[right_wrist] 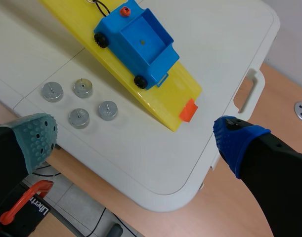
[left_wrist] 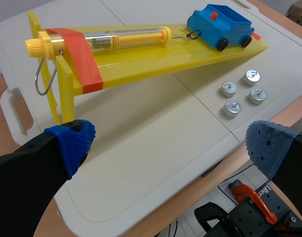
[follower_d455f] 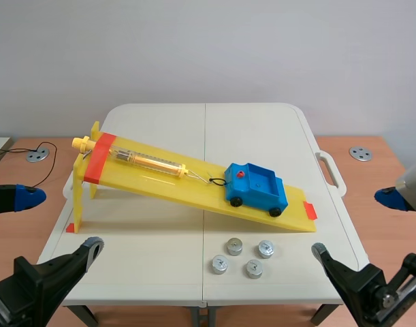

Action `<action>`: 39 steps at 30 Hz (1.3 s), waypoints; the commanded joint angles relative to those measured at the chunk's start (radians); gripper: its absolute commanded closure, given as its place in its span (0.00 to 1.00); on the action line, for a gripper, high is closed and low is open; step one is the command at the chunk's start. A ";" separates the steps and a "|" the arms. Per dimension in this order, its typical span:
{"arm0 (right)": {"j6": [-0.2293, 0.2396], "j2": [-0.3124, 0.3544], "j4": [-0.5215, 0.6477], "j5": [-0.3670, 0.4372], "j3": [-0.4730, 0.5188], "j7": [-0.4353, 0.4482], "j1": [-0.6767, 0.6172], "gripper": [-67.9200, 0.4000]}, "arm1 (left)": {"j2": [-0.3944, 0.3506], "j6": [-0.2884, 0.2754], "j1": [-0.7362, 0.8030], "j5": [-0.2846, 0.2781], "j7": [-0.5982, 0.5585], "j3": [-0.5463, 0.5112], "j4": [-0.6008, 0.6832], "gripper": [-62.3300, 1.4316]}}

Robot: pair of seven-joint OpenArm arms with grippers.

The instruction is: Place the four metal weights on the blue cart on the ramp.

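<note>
Your left gripper (left_wrist: pixel 170 148) was spread wide with nothing in it. The right gripper (right_wrist: pixel 136 143) was the same: spread, empty. Both hung back at the near side of the table (follower_d455f: pixel 153 238), well apart from the load, so no pick had started.

The four weights (follower_d455f: pixel 234 245) lay in a loose cluster on the table, just in front of the low end of the ramp (follower_d455f: pixel 146 180). None touched another and none was in the cart (follower_d455f: pixel 257 187). The cart sat near the ramp's low end, empty, hooked by a black loop (follower_d455f: pixel 218 182) to the spring scale (follower_d455f: pixel 150 161) lying up the slope.

Next move, as I read it: the right arm looked closer, so it called for coming down over one weight, pinching across its rim, lifting, then setting it in the cart gently — it's on wheels and only the scale holds it.

Writing: only "Libert", cut off, on the black part beside the orange clamp handle (right_wrist: pixel 22 210) below the table edge. The weights showed no legible marks.
</note>
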 commanded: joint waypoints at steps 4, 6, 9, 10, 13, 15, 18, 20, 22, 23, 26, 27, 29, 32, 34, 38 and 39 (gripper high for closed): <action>-0.008 0.017 0.028 0.048 0.036 0.093 0.031 0.03 | -0.014 -0.025 0.027 -0.077 -0.153 -0.013 0.076 0.00; -0.008 0.017 0.028 0.048 0.036 0.093 0.031 0.03 | -0.014 -0.025 0.027 -0.077 -0.153 -0.013 0.076 0.00; -0.008 0.017 0.028 0.048 0.036 0.093 0.031 0.03 | -0.014 -0.025 0.027 -0.077 -0.152 -0.013 0.076 0.00; -0.008 0.017 0.028 0.048 0.036 0.093 0.031 0.03 | -0.014 -0.025 0.027 -0.077 -0.152 -0.013 0.076 0.00; -0.008 0.017 0.028 0.048 0.036 0.093 0.031 0.03 | -0.014 -0.025 0.027 -0.077 -0.151 -0.013 0.076 0.00; -0.008 0.017 0.028 0.048 0.036 0.093 0.031 0.03 | -0.014 -0.025 0.027 -0.077 -0.140 -0.013 0.076 0.00; -0.008 0.017 0.028 0.048 0.036 0.093 0.031 0.03 | -0.014 -0.025 0.027 -0.077 -0.118 -0.013 0.076 0.00; -0.008 0.017 0.028 0.048 0.036 0.093 0.031 0.03 | -0.014 -0.025 0.027 -0.077 -0.100 -0.013 0.076 0.00; -0.008 0.017 0.028 0.048 0.036 0.093 0.031 0.03 | -0.014 -0.025 0.027 -0.077 -0.080 -0.013 0.076 0.00; -0.008 0.017 0.028 0.048 0.036 0.093 0.031 0.03 | -0.014 -0.025 0.027 -0.077 -0.068 -0.013 0.076 0.00; -0.008 0.017 0.028 0.048 0.036 0.093 0.031 0.03 | -0.014 -0.025 0.027 -0.077 -0.042 -0.013 0.076 0.00; -0.008 0.016 0.028 0.048 0.036 0.093 0.031 0.03 | -0.014 -0.025 0.027 -0.077 -0.040 -0.013 0.076 0.00; -0.008 0.016 0.028 0.048 0.036 0.093 0.031 0.03 | -0.012 -0.025 0.027 -0.077 -0.035 -0.013 0.076 0.00; -0.008 0.016 0.028 0.048 0.036 0.094 0.031 0.03 | 0.006 -0.025 0.027 -0.077 -0.035 -0.013 0.076 0.00; -0.008 0.016 0.028 0.048 0.035 0.094 0.031 0.03 | 0.024 -0.025 0.027 -0.077 -0.035 -0.013 0.076 0.00; -0.008 0.016 0.028 0.048 0.035 0.094 0.031 0.03 | 0.056 -0.025 0.027 -0.074 -0.034 -0.013 0.076 0.26; -0.008 0.016 0.028 0.048 0.035 0.093 0.031 0.03 | 0.061 -0.025 0.027 -0.074 -0.034 -0.013 0.076 0.33</action>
